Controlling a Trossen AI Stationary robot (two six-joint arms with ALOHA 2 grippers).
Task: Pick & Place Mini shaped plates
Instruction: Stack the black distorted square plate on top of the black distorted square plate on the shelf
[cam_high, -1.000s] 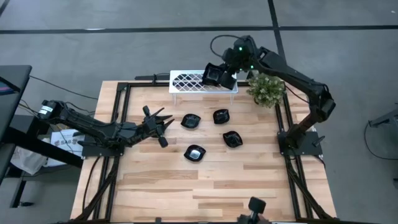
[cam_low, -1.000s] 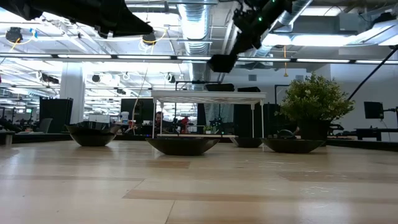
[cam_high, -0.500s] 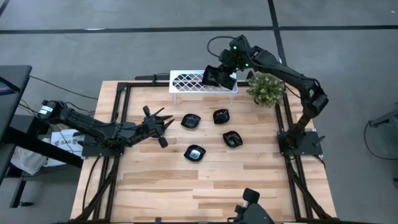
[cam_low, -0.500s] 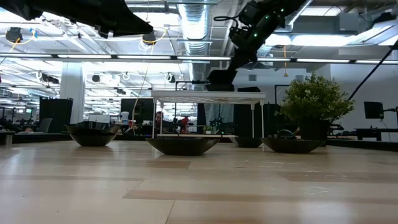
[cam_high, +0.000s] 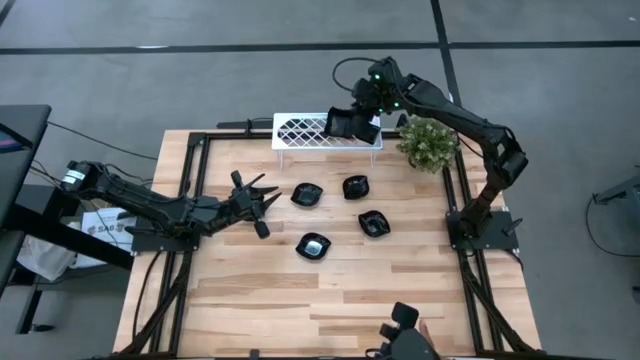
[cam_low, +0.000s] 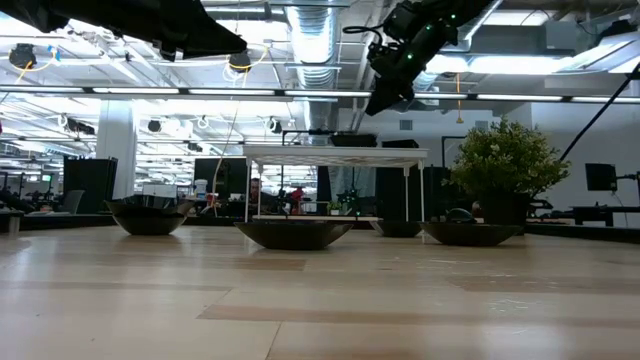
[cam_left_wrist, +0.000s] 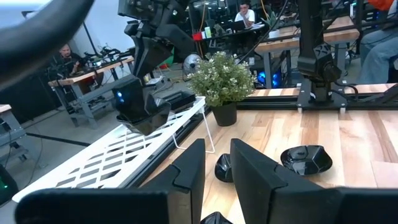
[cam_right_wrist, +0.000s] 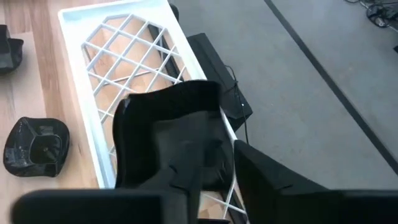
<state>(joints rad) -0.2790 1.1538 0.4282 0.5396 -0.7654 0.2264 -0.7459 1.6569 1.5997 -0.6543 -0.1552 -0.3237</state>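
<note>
**Right end effector with a plate at the white rack; four plates on the surface**

Nearest the front edge in my high view, one mini plate (cam_high: 313, 245) sits alone on the wooden surface (cam_high: 330, 300). Behind it, a second plate (cam_high: 374, 223) lies to the right. Farther back, two more (cam_high: 307, 194) (cam_high: 355, 186) sit side by side, apart from each other, just in front of the white lattice rack (cam_high: 305, 131).

The left end effector (cam_high: 262, 205) hangs over the left part of the surface, near the left plate of that back pair, fingers spread, holding nothing.

At the far edge, the right end effector (cam_high: 345, 124) is over the rack's right half. My right wrist view shows its fingers (cam_right_wrist: 205, 163) opening to let go of a fifth black plate (cam_right_wrist: 168, 134), which sits on or just above the lattice; I cannot tell whether it touches. A potted plant (cam_high: 428, 143) stands just right of the rack.
</note>
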